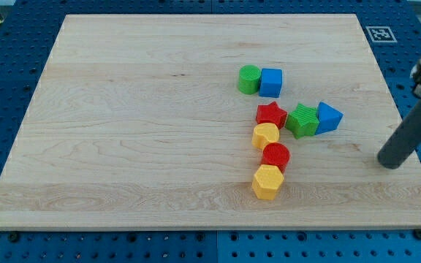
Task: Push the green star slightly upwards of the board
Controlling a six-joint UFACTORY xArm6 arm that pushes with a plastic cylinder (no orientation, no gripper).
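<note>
My tip (390, 162) rests on the wooden counter (137, 124), well to the view's right of the green star block (302, 120); no gripper fitted. The star sits between a red star block (271, 115) and a blue block (328, 117).

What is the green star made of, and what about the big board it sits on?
The green star looks like matte plastic: one flat, even colour with no grain, though I can't be sure. The board looks like pale, smooth wood, because long grain lines run across it. My tip rests on the board to the star's right, apart from it.
</note>
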